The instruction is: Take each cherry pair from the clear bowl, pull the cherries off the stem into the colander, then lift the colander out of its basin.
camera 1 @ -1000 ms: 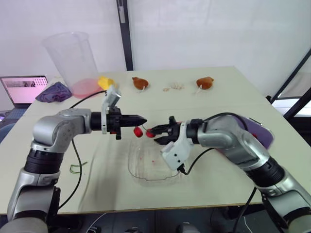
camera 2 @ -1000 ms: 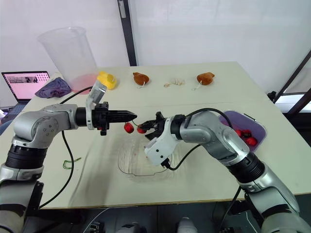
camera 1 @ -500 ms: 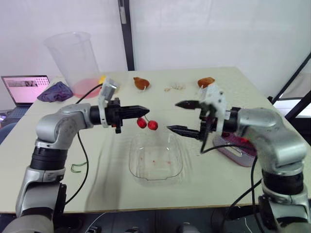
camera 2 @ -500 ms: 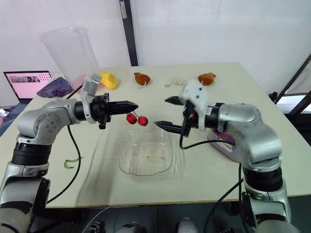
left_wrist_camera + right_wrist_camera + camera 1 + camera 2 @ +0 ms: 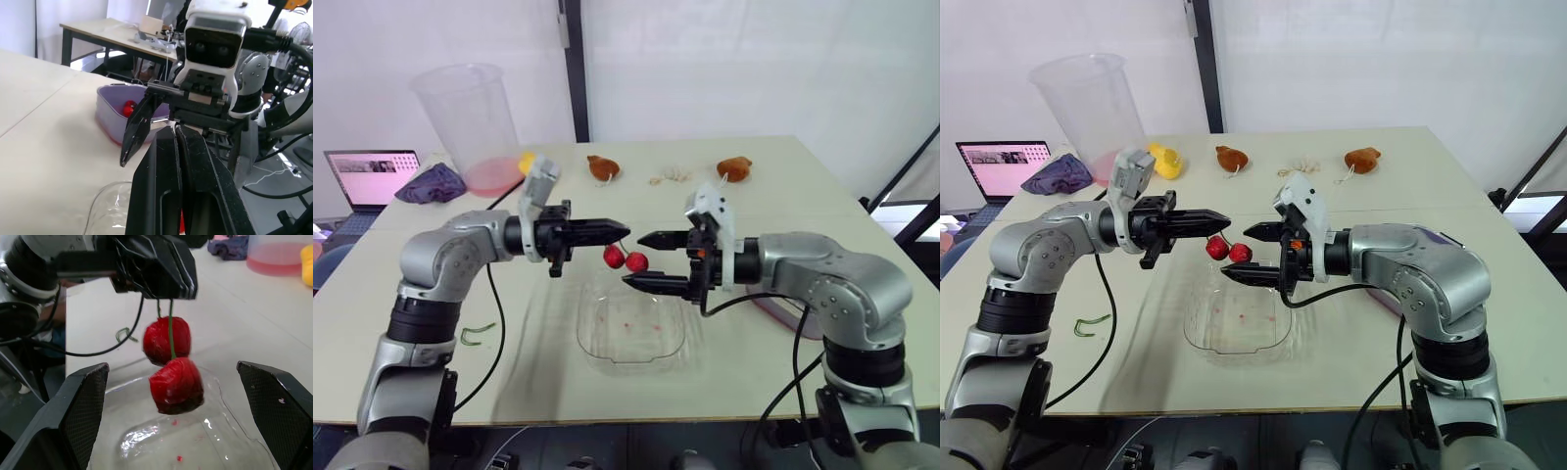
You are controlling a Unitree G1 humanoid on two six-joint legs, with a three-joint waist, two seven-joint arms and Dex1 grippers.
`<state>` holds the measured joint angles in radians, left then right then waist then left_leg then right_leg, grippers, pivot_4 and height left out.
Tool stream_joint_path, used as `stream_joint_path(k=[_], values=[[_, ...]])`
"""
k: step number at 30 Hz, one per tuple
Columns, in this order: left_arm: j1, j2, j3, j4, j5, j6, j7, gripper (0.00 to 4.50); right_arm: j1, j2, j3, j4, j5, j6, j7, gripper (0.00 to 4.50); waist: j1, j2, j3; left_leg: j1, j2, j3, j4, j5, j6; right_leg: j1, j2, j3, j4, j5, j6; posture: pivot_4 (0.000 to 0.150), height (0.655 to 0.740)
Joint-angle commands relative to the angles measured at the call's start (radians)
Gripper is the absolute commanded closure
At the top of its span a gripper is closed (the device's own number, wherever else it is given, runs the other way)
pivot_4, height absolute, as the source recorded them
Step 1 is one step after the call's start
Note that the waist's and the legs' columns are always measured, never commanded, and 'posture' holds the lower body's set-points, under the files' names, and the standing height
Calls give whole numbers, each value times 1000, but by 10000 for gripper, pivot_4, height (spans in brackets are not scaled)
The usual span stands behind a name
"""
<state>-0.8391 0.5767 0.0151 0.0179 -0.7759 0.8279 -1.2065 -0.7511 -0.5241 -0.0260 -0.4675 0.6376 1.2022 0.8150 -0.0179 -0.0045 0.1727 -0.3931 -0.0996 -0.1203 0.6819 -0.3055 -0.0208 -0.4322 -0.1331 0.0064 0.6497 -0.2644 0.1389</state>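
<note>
A pair of red cherries hangs by its green stem from my left gripper, which is shut on the stem. The pair is in the air above the clear bowl. My right gripper is open and faces the left one. Its fingertips stand above and below the nearer cherry, and I see no contact. The purple colander, with a red cherry inside, sits on the table behind my right arm.
At the table's far left stand a tall clear jug, a laptop, a purple cloth and a yellow toy. Two brown objects lie at the back. A green stem lies near the left edge.
My right gripper drew back to the right, opened wide, and has now come in around the hanging cherries. My left gripper has kept hold of the stem in about the same place.
</note>
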Motion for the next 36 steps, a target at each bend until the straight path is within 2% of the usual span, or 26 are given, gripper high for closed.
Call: stream_joint_path(k=[1,3,4,10,12,13,14,15,31,36], values=[[-27,5,13,-37,-18,11,2,45000,-15,8,-5,-4,28,-31,-22,5767,0,0,0,0,0,0,0,0,0,0,0,0,0,0,0,1500,7400],[-26,5,17,-41,-20,16,8,45000,-18,5,6,-3,31,-42,-28,11895,0,0,0,0,0,0,0,0,0,0,0,0,0,0,0,1500,7400],[-26,4,19,-42,-20,17,10,45000,-19,6,8,-1,35,-44,-34,16644,0,0,0,0,0,0,0,0,0,0,0,0,0,0,0,1500,7400],[-27,6,22,-44,-19,19,13,45000,-18,0,22,12,47,-68,-42,16644,0,0,0,0,0,0,0,0,0,0,0,0,0,0,0,1500,7400],[-28,6,20,-41,-15,15,13,45000,-19,-4,26,17,50,-75,-46,21583,0,0,0,0,0,0,0,0,0,0,0,0,0,0,0,1500,7400],[-28,6,20,-40,-14,14,12,45000,-19,-5,28,19,51,-78,-47,24871,0,0,0,0,0,0,0,0,0,0,0,0,0,0,0,1500,7400],[-29,5,19,-38,-13,12,12,45000,-20,-7,30,20,54,-79,-47,30503,0,0,0,0,0,0,0,0,0,0,0,0,0,0,0,1500,7400],[-29,5,21,-38,-14,12,13,45000,-19,-12,36,17,53,-80,-46,32582,0,0,0,0,0,0,0,0,0,0,0,0,0,0,0,1500,7400],[-31,8,37,-24,-10,-12,11,45000,24,-95,63,19,64,-91,-34,32582,2,0,0,0,0,0,0,0,0,0,0,0,0,0,0,1500,7400],[-26,6,43,-19,-10,-19,10,45000,47,-202,-2,34,89,-79,9,32582,5,0,0,0,0,0,0,0,0,0,0,0,0,0,0,1500,7400]])
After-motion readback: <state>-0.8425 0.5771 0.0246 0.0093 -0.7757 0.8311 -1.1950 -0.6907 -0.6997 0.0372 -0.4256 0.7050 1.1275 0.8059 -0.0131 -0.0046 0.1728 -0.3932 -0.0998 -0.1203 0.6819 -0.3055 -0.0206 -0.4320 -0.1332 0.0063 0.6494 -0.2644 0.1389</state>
